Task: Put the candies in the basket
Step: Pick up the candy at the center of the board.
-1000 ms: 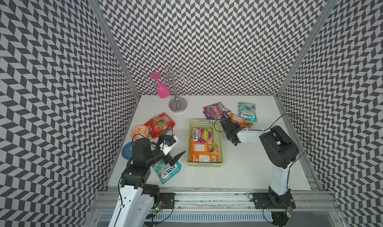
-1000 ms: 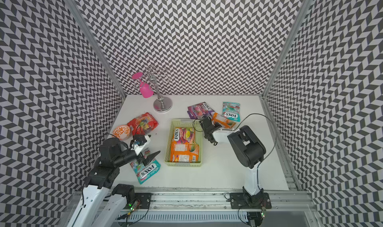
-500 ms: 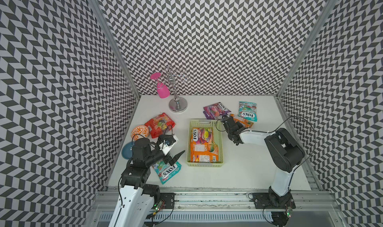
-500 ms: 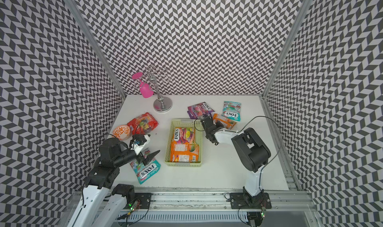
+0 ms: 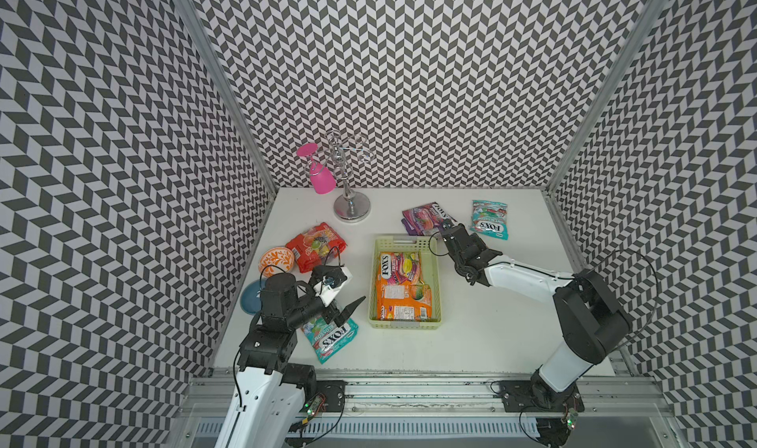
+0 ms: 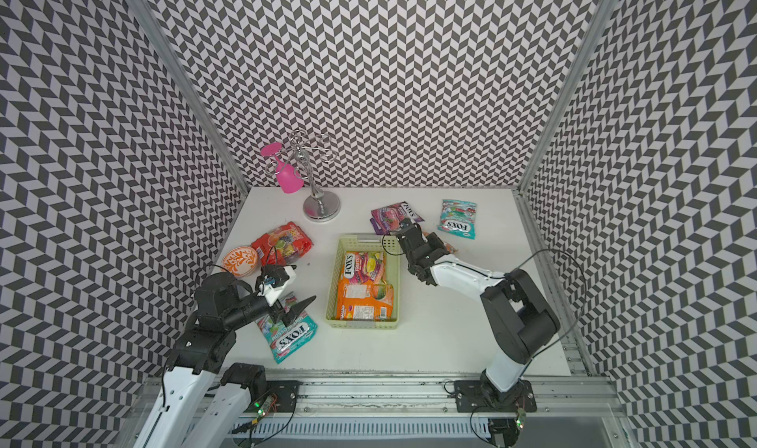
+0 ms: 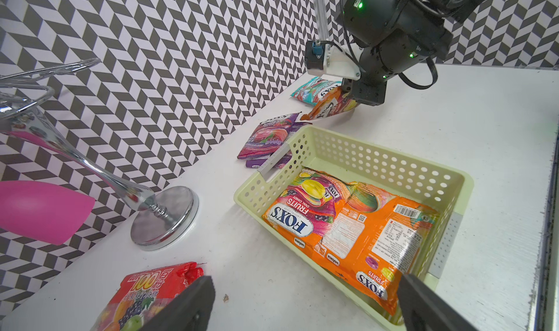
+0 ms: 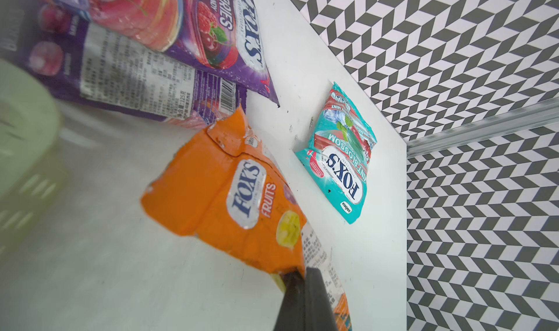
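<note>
Behind the basket's (image 5: pixel 437 290) far right corner, the right gripper (image 8: pixel 302 276) is clamped on one end of an orange bag (image 8: pixel 230 193). The bag is glossy, creased and marked "FOX'S FRUITS", and is held up off the table near the purple bags (image 8: pixel 157 69) marked "BERRIES". The pale green, perforated basket stands mid-surface (image 5: pixel 491 335) and holds a mixed-fruit bag (image 5: pixel 399 266) reading "FOX'S FRUITS OVAL CANDY" and a second orange bag (image 5: pixel 403 304), back up. A far teal bag (image 8: pixel 338 163) reads "FOX'S MINT BLOSSOM". A near teal bag (image 5: pixel 332 337) lies under the left gripper (image 5: pixel 343 307), which is spread wide. A red bag (image 7: pixel 145 293) shows "100". Since a second ago the right gripper has closed and its arm's elbow has swung outward; the left arm is unchanged.
</note>
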You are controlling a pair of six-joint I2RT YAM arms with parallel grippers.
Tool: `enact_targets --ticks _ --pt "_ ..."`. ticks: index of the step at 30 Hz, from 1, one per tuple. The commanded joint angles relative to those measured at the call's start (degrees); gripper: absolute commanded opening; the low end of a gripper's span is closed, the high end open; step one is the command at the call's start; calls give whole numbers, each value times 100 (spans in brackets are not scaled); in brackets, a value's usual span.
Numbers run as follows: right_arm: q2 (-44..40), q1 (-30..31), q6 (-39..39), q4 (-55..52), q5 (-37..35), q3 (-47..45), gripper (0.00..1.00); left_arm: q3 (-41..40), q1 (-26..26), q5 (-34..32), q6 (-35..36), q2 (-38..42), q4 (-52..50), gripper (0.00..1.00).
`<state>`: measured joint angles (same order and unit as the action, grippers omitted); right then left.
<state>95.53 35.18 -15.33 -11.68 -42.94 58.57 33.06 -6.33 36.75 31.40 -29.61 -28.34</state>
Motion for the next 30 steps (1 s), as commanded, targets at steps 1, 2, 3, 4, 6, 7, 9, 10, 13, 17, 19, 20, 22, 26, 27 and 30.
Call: enact_targets --ticks 1,2,3,4,6,7,9,10,13,17,19,20,22,26,27,30 --pt "-377 135 83 -209 -216 225 0 -51 19 -71 -72 53 147 99" --pt "-437 199 72 -302 -251 283 0 -64 -10 -56 -72 72 161 99" --pt "-492 259 42 -399 -293 348 0 -64 -9 -29 -71 90 171 99" --pt "-543 301 33 -502 -335 396 0 -63 -17 -32 -72 104 159 99" --pt "-639 377 6 -714 -398 545 0 -36 27 -75 -72 104 144 99" --pt "-686 399 -19 -784 -381 598 0 -28 31 -104 -72 104 144 99" --pt "-848 458 -91 -915 -324 709 0 -60 -6 -95 -78 117 174 99" --pt "-923 492 -114 -959 -300 762 0 -77 -20 -79 -90 130 186 99" --pt "-1170 577 -227 -1028 -218 861 0 -46 15 -74 -68 141 155 99" --pt "-1384 734 -501 -1016 19 1052 0 -69 1 -89 -80 125 187 99" --pt "-1442 836 -616 -978 46 1148 0 -67 -1 -47 -79 144 181 99" --pt "-1471 892 -665 -961 72 1196 0 -51 19 -50 -72 135 162 99" --pt "-1500 979 -770 -886 189 1285 0 -33 56 -96 -72 116 153 99" --pt "-1509 1157 -960 -694 621 1455 0 -65 16 -70 -77 144 189 99" --pt "-1510 1194 -988 -651 712 1480 0 -59 20 -65 -72 139 180 99" --pt "-1471 1287 -1011 -594 996 1608 0 -34 55 -120 -79 118 164 99"
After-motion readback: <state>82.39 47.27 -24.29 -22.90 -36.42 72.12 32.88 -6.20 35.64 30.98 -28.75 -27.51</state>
